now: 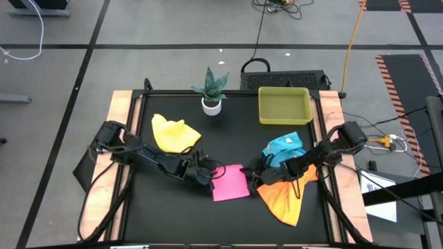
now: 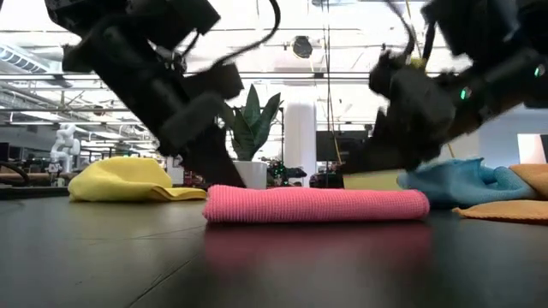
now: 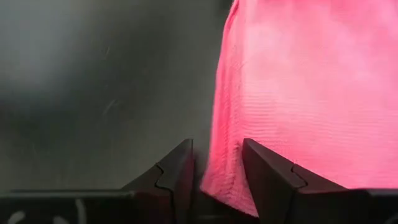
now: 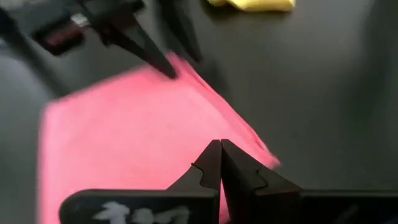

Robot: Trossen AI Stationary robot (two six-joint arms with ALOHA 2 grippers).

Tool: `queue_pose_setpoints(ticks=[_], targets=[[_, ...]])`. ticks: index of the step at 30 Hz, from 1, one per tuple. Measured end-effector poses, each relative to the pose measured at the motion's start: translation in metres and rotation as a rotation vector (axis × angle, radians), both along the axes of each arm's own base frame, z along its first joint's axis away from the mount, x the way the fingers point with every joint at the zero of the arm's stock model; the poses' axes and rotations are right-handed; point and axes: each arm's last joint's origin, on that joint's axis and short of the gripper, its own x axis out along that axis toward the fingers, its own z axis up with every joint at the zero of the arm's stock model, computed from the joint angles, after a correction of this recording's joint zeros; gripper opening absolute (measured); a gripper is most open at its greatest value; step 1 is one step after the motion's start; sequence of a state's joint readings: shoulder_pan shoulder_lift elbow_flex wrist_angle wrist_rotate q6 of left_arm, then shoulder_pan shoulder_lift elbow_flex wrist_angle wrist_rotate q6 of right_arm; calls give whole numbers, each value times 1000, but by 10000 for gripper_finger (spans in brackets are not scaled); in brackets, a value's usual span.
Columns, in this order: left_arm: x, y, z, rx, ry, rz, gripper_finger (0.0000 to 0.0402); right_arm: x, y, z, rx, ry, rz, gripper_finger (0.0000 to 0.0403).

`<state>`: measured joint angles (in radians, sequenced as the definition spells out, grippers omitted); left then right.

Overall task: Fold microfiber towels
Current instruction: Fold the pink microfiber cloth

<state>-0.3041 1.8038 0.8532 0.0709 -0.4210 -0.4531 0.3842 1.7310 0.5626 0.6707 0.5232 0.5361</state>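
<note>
The pink towel [image 1: 230, 183] lies folded and flat at the table's middle front. My left gripper [image 3: 217, 163] is open at the towel's left edge, slanting down, with a corner of the towel [image 3: 222, 180] between its fingers. My right gripper [image 4: 221, 148] is shut, just over the towel's right edge [image 4: 249, 134], with nothing between its fingers. The yellow towel [image 1: 173, 133] lies crumpled at the left. The light blue towel [image 1: 285, 148] lies bunched at the right. The orange towel [image 1: 285, 199] is spread in front of the blue one. My left gripper has the pink towel's left corner [image 3: 214, 174] in the gap between its fingers. One finger [image 3: 267, 177] lies over the cloth, and the other [image 3: 177, 171] stands beside its edge. Whether they press it I cannot tell. My right gripper's shut fingertips hang at the towel's right edge. Whether they touch it I cannot tell.
A yellow-green tray [image 1: 282, 105] stands at the table's far right. A potted plant [image 1: 211, 90] stands at the far middle. Wooden rails [image 1: 119, 117] run along the table's left and right sides.
</note>
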Motion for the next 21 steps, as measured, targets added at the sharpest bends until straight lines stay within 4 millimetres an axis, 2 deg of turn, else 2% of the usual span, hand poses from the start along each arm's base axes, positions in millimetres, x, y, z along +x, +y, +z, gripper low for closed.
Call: queue_pose_setpoints(ticks=[6,10,15,18,21], targets=[[2,-6,22,-28,-117,-43,143,-1,16,22,-24,-111,173,0],[17,-2,27,-79,-234,-145,143,3,23,21,0,-107,255,0],[30,13,4,-78,-239,-163,143,14,33,10,74,-44,372,0],[30,21,-12,-78,-172,-135,143,18,37,0,124,32,435,0],[27,23,-19,-82,-111,-96,143,15,34,-7,114,113,385,0]])
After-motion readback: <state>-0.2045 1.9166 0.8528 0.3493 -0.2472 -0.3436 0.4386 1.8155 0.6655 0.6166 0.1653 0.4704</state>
